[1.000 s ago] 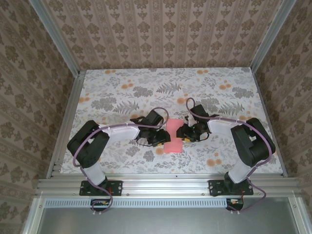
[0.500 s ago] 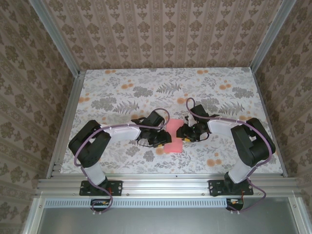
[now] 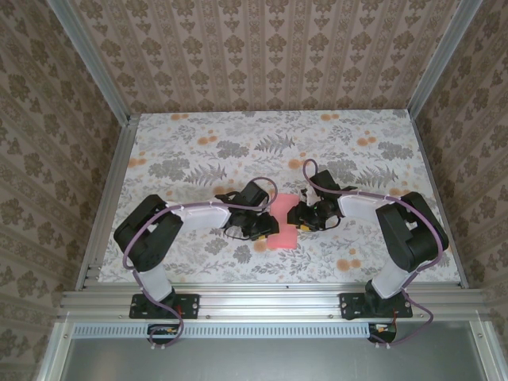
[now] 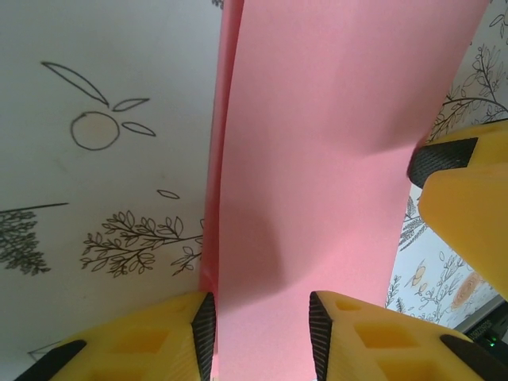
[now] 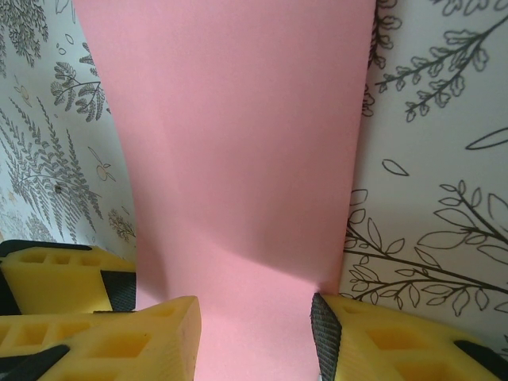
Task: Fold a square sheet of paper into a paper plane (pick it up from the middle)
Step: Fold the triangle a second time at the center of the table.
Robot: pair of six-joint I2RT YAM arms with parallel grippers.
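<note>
The square sheet of paper (image 3: 282, 236) lies on the floral table between the two arms. It is salmon pink and folded into a long strip. A doubled edge runs along its left side in the left wrist view (image 4: 317, 119). My left gripper (image 3: 267, 225) is low over its left edge, jaws apart with the paper (image 4: 258, 313) spanning the gap. My right gripper (image 3: 295, 216) faces it from the right, also open, one finger at the strip's edge (image 5: 254, 313). The paper (image 5: 238, 119) lies flat ahead of it. The two grippers' fingertips nearly meet over the strip.
The table's floral cover (image 3: 238, 151) stretches to the back wall, with aluminium rails (image 3: 111, 198) along the sides and front. The right gripper's fingers (image 4: 460, 198) sit close at the right of the left wrist view. A left finger (image 5: 48, 278) shows beside the right one.
The left arm has edged slightly right, bringing its gripper further over the pink strip. The right arm and the paper have stayed put.
</note>
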